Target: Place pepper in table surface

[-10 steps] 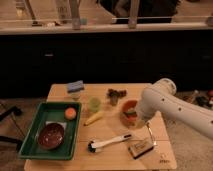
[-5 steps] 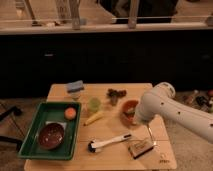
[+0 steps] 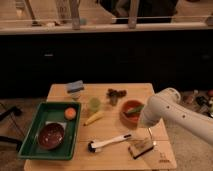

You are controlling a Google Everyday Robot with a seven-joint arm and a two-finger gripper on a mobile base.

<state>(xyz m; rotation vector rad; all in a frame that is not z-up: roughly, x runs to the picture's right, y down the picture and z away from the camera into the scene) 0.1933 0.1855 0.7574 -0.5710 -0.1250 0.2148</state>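
The pepper (image 3: 135, 110) is a small dark green piece lying in the orange-red bowl (image 3: 127, 114) on the right half of the table surface (image 3: 115, 130). My white arm (image 3: 170, 107) comes in from the right and covers the bowl's right edge. My gripper (image 3: 148, 134) hangs from the arm's end just in front of the bowl, low over the table, beside a brown object (image 3: 140, 149). The gripper does not touch the pepper.
A green tray (image 3: 30, 142) at the left holds a dark red bowl (image 3: 50, 136) and an orange (image 3: 70, 113). A blue sponge (image 3: 75, 86), pale green cup (image 3: 94, 103), yellow piece (image 3: 93, 118), dark item (image 3: 116, 93) and white-handled brush (image 3: 107, 142) lie on the table.
My arm has shifted slightly near the bowl. The objects on the table have not moved.
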